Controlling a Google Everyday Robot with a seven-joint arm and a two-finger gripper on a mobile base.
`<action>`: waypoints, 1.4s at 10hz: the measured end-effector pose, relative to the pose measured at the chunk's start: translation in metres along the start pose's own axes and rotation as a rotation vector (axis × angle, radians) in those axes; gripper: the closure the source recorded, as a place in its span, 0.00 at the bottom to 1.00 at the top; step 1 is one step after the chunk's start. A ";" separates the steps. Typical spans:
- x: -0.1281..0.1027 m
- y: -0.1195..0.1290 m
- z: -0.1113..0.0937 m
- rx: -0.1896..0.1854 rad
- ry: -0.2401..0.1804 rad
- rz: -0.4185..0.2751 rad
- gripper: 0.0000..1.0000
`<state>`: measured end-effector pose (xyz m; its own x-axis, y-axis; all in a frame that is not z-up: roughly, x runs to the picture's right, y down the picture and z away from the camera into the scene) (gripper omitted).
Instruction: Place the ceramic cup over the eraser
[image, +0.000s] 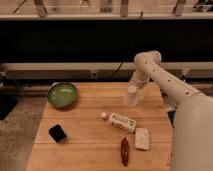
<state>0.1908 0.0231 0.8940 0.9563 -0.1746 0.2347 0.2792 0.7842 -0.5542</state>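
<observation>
The white ceramic cup (130, 96) stands near the back right of the wooden table (85, 150). My gripper (135, 86) is at the end of the white arm, just right of the cup and behind its top, not yet over it. The black eraser (57, 132) lies at the front left of the table, far from the cup and the gripper.
A green bowl (62, 94) sits at the back left. A white labelled bottle (120, 121) lies on its side in the middle. A white rectangular block (142, 138) and a dark red pepper-shaped thing (124, 151) lie at the front right.
</observation>
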 end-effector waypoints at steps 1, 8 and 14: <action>-0.004 -0.002 0.000 -0.005 -0.015 -0.006 0.20; -0.012 -0.005 0.005 -0.030 -0.043 -0.044 0.42; -0.014 -0.001 -0.005 -0.045 -0.079 -0.056 0.95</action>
<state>0.1780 0.0222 0.8872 0.9299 -0.1685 0.3269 0.3369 0.7468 -0.5734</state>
